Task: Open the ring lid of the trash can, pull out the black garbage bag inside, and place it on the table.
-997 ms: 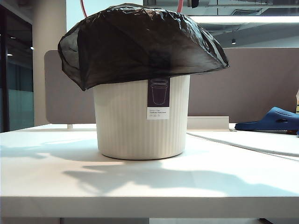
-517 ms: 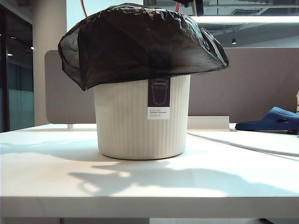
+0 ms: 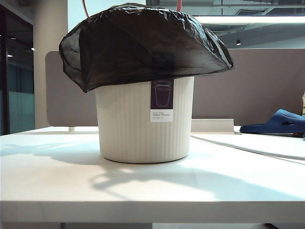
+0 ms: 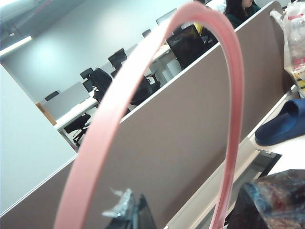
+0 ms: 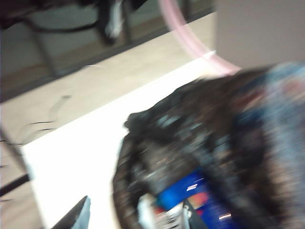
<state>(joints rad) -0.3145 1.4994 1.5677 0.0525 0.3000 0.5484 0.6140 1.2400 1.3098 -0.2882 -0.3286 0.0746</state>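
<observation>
Left hand (image 4: 128, 212) shut, one ring lid (image 4: 143, 86)

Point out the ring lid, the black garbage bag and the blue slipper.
ring lid (image 4: 114, 107): left wrist view, on the hoop's near arc.
black garbage bag (image 3: 143, 43): exterior view, middle of its crinkled dome.
blue slipper (image 3: 279, 121): exterior view, on its upper strap.

Above the black garbage bag (image 3: 143, 45), the dark part of an arm seen earlier at the top edge, right of centre, has gone out of view. The shadow on the table (image 3: 57, 191) in front of the trash can (image 3: 128, 124) has shifted right and changed shape.
</observation>
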